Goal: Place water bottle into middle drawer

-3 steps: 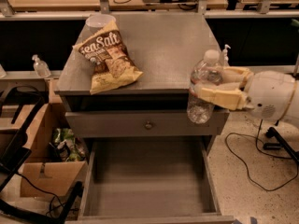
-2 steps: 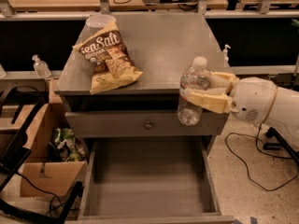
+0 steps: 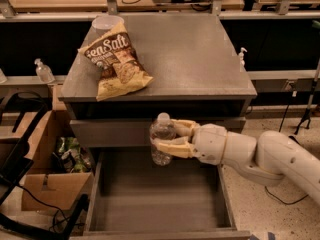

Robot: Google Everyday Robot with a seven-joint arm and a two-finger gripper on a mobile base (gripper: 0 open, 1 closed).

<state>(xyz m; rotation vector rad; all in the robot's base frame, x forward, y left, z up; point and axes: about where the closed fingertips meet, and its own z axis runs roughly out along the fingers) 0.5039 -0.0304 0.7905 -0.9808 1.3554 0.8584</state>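
Observation:
The water bottle (image 3: 162, 140), clear ribbed plastic with a white cap, is held upright in my gripper (image 3: 172, 138). The cream fingers (image 3: 172, 148) are closed around its body. The white arm reaches in from the right. The bottle hangs above the back part of the open middle drawer (image 3: 155, 196), a wide grey tray pulled out at the bottom of the cabinet, in front of the closed upper drawer front (image 3: 110, 131).
A sea salt chip bag (image 3: 114, 61) lies on the grey cabinet top (image 3: 195, 54). Small pump bottles stand at the left (image 3: 44, 70) and right (image 3: 242, 57). A cardboard box (image 3: 47, 186) and cables sit on the floor to the left.
My gripper has carried the bottle leftward and downward, from beside the cabinet's right edge to in front of the cabinet, over the open drawer.

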